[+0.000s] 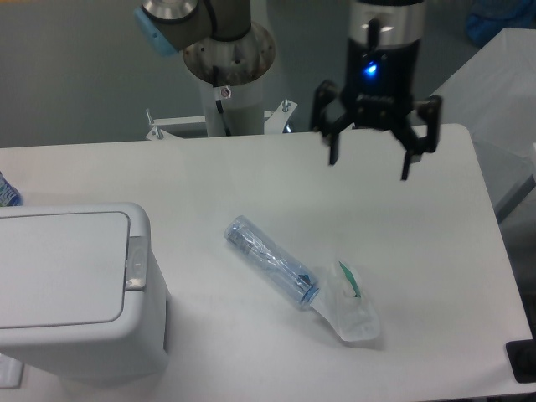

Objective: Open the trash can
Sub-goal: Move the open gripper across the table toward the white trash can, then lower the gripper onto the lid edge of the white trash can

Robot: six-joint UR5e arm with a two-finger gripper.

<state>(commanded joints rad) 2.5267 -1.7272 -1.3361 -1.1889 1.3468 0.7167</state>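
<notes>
Below our fingers (334, 151), a clear plastic bottle (272, 261) is lying, label unreadable. We are holding our black two-finger gripper (369, 163) wide open, gripping nothing. Far left of them, the boxy white plastic trash can (71, 289) is sitting closed.

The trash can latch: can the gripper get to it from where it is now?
Probably yes. The gripper hangs open above the table's far side, and the latch on the trash can lies uncovered; the bottle lies low beside the path.

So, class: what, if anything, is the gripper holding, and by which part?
Nothing. The gripper hangs open above the table, apart from the trash can and bottle.
</notes>
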